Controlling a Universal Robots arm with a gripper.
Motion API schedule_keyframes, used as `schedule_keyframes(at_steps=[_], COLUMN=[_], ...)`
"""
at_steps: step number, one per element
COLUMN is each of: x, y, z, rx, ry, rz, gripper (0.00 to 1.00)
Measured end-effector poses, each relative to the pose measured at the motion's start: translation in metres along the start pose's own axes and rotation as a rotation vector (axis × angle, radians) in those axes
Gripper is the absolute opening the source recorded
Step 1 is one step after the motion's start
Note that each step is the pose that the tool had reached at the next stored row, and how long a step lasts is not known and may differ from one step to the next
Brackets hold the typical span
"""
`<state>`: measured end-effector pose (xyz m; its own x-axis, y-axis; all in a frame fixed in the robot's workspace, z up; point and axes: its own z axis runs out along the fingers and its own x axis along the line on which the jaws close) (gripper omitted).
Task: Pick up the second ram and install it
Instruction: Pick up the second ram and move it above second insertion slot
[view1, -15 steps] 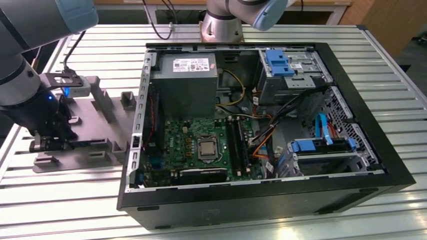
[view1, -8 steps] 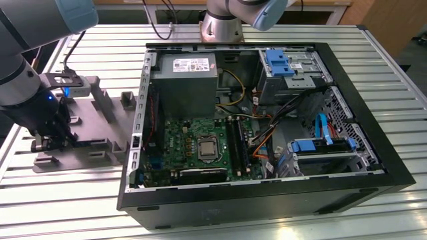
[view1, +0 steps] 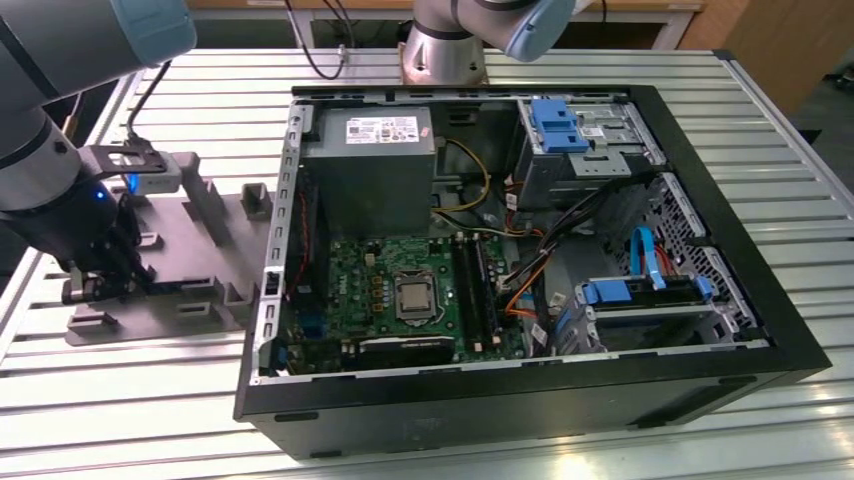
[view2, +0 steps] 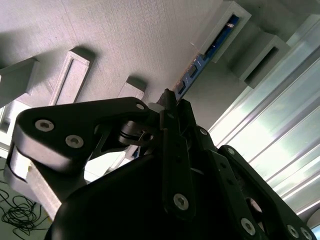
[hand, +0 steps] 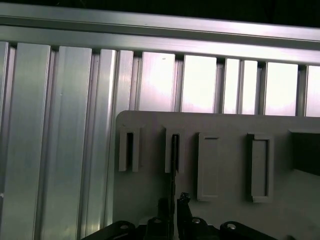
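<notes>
Open computer case (view1: 747, 330) lies on its side on the slatted aluminium counter (view1: 534, 65). Inside the case are a green motherboard (view1: 387, 262) with a processor socket (view1: 416, 298) and long black memory slots (view1: 470, 290). A grey power supply (view1: 367, 150) sits at the far end, and blue drive caddies (view1: 627, 292) sit on the side toward the exterior view's right, with loose cables between them. I cannot tell whether any memory slot holds a stick. Just outside the case, against its wall on the exterior view's left, a grey holder block (view1: 187, 300) rests on the counter. The second ram (hand: 174, 150) stands on edge in one narrow pocket of that block, well apart from the motherboard. In the second wrist view its blue-dark board (view2: 192, 75) runs out of the raised pocket toward the hand (view2: 172, 102). The hand (view1: 100, 285) is down on the block outside the case, its two black fingers (hand: 184, 200) drawn close together and pinching the stick's exposed end between them, seen in both wrist views. The ram is seated in its pocket.
</notes>
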<state>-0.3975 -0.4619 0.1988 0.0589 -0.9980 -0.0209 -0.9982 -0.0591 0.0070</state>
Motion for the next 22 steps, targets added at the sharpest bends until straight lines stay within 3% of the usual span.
schedule_keyframes(at_steps=[13, 16, 17, 22], x=[-0.0001, -0.0001, -0.0001, -0.0002], y=[-0.0002, -0.0002, -0.0002, -0.0002], z=[-0.0008, -0.0008, -0.0008, -0.0007], rx=[-0.0001, -0.0001, -0.0001, -0.0001], ry=[0.0001, 0.0001, 0.0001, 0.0], rz=[0.0, 0.0, 0.0, 0.0], gripper=[0.21, 0.2, 0.13, 0.12])
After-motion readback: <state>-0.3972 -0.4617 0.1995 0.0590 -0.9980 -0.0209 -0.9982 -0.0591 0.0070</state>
